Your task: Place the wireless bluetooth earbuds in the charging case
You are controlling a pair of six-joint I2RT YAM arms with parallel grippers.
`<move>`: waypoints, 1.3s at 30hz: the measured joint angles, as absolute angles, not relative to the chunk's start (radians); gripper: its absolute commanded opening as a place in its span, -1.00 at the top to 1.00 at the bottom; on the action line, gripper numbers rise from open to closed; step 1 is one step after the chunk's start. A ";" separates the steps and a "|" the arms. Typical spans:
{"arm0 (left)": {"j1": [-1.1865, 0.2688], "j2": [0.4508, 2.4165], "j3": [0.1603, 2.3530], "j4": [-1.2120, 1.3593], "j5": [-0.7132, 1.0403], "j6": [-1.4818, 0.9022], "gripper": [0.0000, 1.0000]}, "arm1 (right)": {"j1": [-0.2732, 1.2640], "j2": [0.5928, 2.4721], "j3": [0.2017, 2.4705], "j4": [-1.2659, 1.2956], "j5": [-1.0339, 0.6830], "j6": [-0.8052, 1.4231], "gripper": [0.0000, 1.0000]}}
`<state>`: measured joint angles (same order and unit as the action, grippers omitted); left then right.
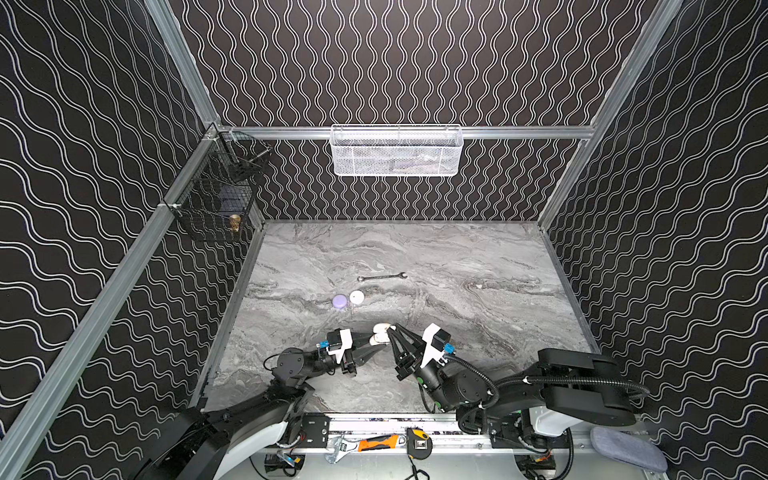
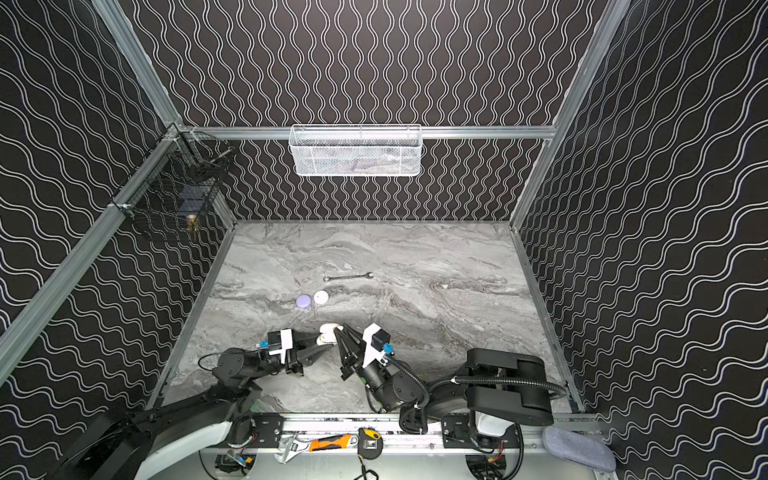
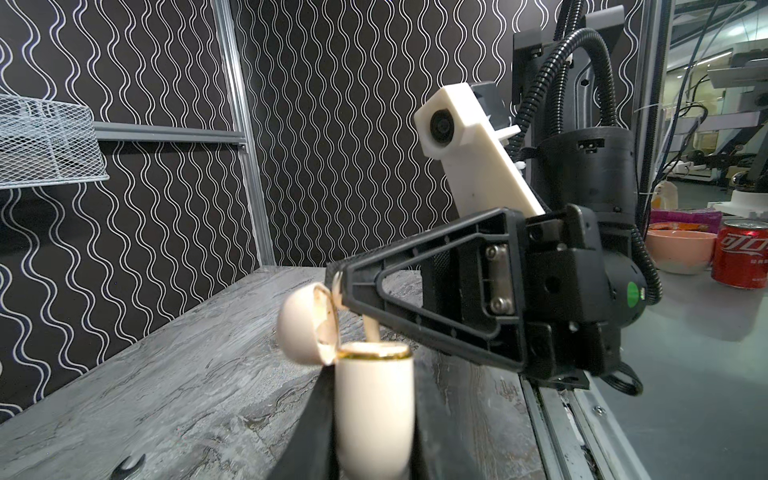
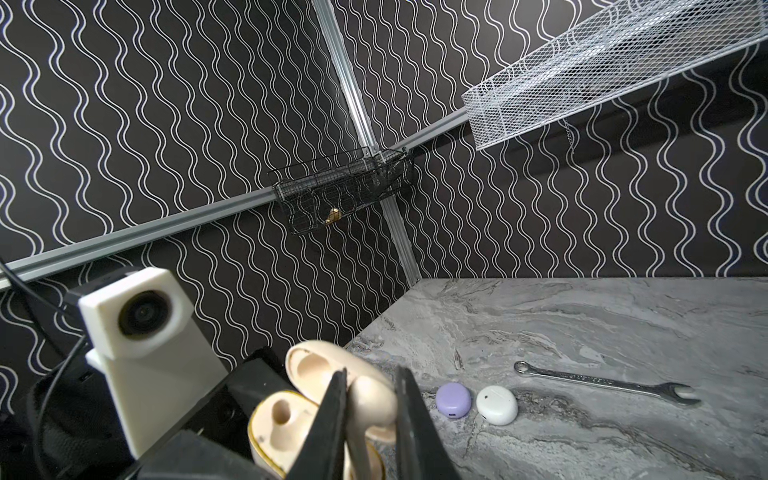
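Only one mark you can really read: the red can (image 3: 742, 259) beside the pink bowl (image 3: 677, 249), out past the frame rail in the left wrist view, carries the white Chinese Coca-Cola script. 可口 is legible and the rest is cut off by the picture edge; the line of small white characters under it is too blurred. The wrench (image 4: 606, 384) on the worktop shows faint marks along its shank in the right wrist view, too small for you to read. The tape measure (image 1: 419, 444) on the front rail has a square label on its face in both top views, illegible. The purple packet (image 3: 685, 217) behind the bowl has print, unreadable.
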<state>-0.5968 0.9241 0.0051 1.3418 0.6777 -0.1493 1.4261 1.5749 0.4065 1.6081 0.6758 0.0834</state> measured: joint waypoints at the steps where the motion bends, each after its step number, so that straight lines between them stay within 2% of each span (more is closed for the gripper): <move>1: -0.597 0.924 0.005 1.342 0.677 -0.149 1.00 | 1.426 1.572 0.406 1.608 0.676 0.086 0.74; 26: -0.600 0.897 0.005 1.351 0.622 -0.132 1.00 | 1.431 1.543 0.400 1.607 0.659 0.124 0.79; 31: -0.600 0.884 0.005 1.391 0.554 -0.154 1.00 | 1.434 1.528 0.401 1.596 0.647 0.135 0.79; 34: -0.599 0.883 0.006 1.402 0.517 -0.156 1.00 | 1.438 1.481 0.399 1.594 0.646 0.139 0.80; 36: -0.597 0.885 0.007 1.394 0.497 -0.157 1.00 | 1.438 1.424 0.398 1.583 0.659 0.152 0.89; 39: -0.597 0.887 0.007 1.378 0.464 -0.157 1.00 | 1.438 1.299 0.429 1.473 0.709 0.198 0.93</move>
